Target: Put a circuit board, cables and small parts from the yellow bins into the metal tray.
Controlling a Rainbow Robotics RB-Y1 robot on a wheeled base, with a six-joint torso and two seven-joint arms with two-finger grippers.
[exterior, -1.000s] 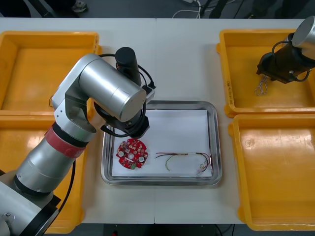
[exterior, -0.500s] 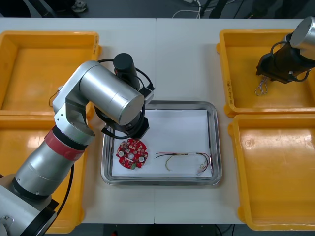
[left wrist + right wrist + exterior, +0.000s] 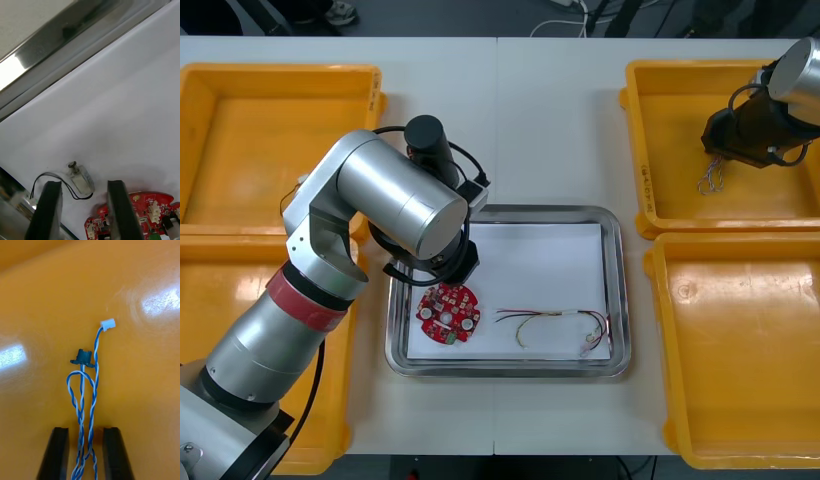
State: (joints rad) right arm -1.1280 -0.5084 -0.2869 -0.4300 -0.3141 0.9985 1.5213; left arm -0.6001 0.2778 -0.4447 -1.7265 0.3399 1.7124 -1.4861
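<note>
Blue-white cable (image 3: 93,363) between closing fingers of right tool (image 3: 85,431), inside far right bin (image 3: 635,150).
Lift high before crossing to tray (image 3: 616,290); left tool (image 3: 84,183) open w/ nothing held, straddling small part (image 3: 80,180) there.

Light table (image 3: 550,120), dark floor (image 3: 480,15) beyond its far edge.

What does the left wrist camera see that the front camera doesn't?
Left wrist camera: a small metal part with thin black wires, lying on the white tray floor between the left gripper's open fingers. Front camera: four yellow bins, a red and yellow cable, and the right gripper closing on a twisted blue and white cable. Both: the round red circuit board in the shiny metal tray.
</note>
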